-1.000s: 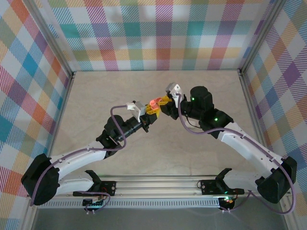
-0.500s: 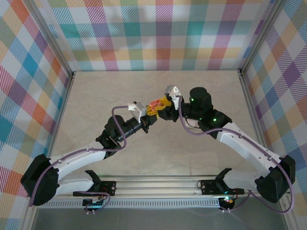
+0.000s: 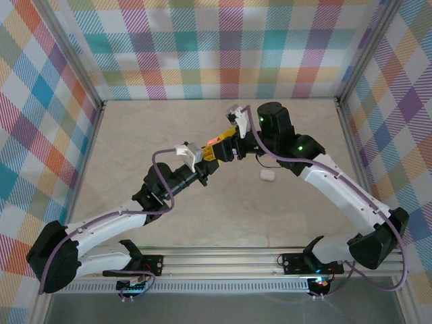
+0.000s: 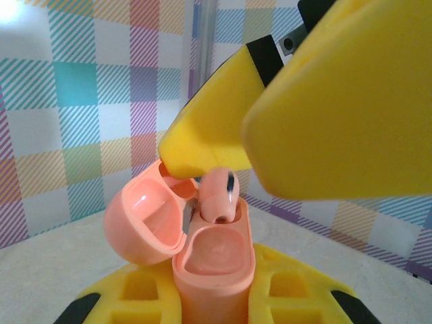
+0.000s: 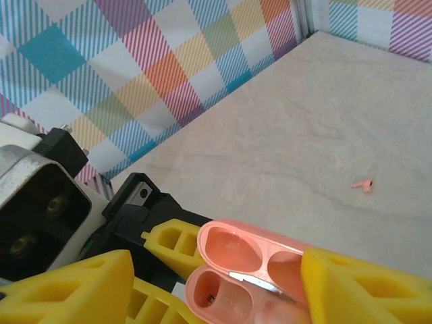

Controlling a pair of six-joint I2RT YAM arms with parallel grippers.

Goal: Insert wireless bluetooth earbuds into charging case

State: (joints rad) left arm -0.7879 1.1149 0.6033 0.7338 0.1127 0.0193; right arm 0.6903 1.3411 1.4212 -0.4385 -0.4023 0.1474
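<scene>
Right fingers (image 5: 364,290) wider, around pink case (image 5: 243,253)

A pale, marbled desk (image 3: 135,142) lies evenly lit between three walls (image 3: 223,47) of pastel plaid in teal, orange, purple and yellow. Slim metal posts (image 3: 73,57) mark the back corners, and a silver rail (image 3: 223,255) lines the near edge.

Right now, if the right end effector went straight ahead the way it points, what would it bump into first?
Probably the open pink charging case, which the left end effector holds up. It sits between the right end effector's spread yellow fingers, a pink earbud standing in it.
</scene>
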